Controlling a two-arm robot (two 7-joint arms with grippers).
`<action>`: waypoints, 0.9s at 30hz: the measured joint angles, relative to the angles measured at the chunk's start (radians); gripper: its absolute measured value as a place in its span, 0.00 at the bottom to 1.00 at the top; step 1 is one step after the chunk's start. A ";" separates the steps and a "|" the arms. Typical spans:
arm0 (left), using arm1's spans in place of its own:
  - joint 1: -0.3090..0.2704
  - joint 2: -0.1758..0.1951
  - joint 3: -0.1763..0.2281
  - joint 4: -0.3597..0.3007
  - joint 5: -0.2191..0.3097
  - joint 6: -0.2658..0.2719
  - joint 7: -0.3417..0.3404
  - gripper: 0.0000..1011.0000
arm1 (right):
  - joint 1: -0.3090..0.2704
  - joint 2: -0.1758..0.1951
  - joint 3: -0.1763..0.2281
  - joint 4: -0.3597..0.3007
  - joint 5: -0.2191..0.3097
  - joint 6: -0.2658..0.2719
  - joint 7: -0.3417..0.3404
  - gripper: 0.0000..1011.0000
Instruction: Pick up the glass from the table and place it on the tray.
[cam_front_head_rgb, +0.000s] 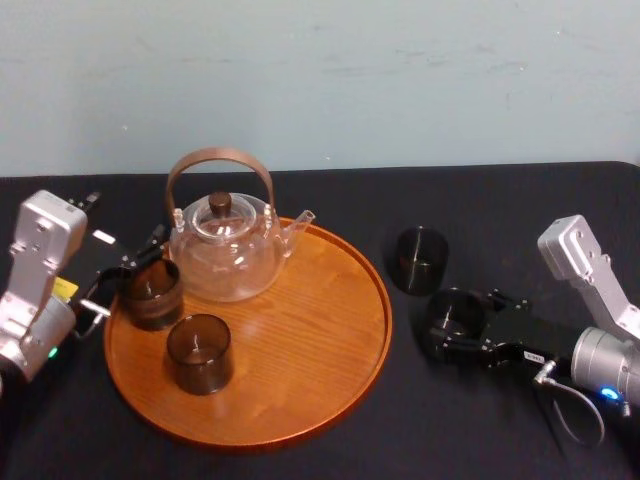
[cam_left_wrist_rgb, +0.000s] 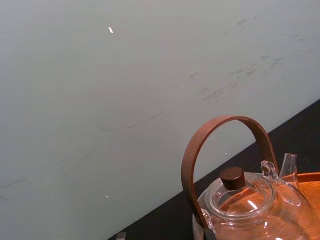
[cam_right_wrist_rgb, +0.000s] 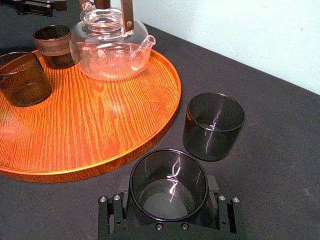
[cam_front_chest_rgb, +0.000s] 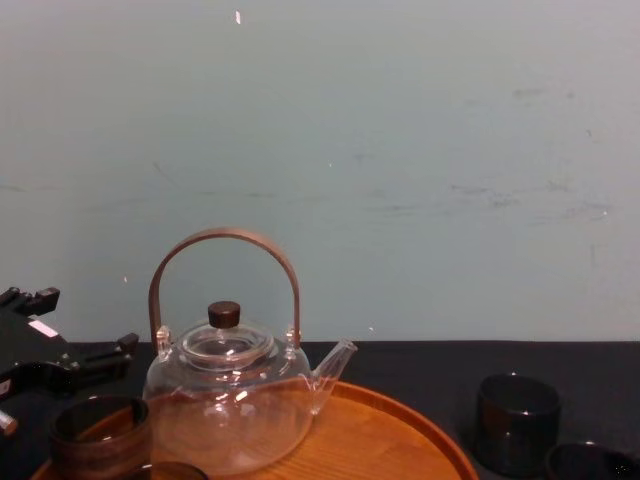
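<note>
A dark smoked glass (cam_right_wrist_rgb: 169, 197) stands on the black table just right of the tray. My right gripper (cam_right_wrist_rgb: 169, 186) is shut on it, one finger pressed against each side; in the head view the gripper (cam_front_head_rgb: 455, 318) and glass (cam_front_head_rgb: 450, 308) sit low on the cloth. The round orange-brown wooden tray (cam_front_head_rgb: 290, 340) lies at the centre. My left gripper (cam_front_head_rgb: 125, 275) stands open at the tray's left edge, just behind a dark cup (cam_front_head_rgb: 152, 292) that rests on the tray.
A glass teapot (cam_front_head_rgb: 228, 250) with a brown arched handle stands at the back of the tray. A second dark cup (cam_front_head_rgb: 200, 352) sits on the tray's front left. Another dark glass (cam_front_head_rgb: 420, 258) stands on the table beyond my right gripper.
</note>
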 joint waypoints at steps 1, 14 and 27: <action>0.000 0.000 0.000 0.000 0.000 0.000 0.000 0.99 | 0.000 0.000 0.000 0.000 0.000 0.000 0.000 0.89; 0.000 0.000 0.000 0.000 0.000 0.000 0.000 0.99 | -0.006 0.009 0.006 -0.014 0.013 -0.004 0.017 0.89; 0.000 0.000 0.000 0.000 0.000 0.000 0.000 0.99 | 0.010 0.046 0.011 -0.082 0.060 -0.020 0.075 0.89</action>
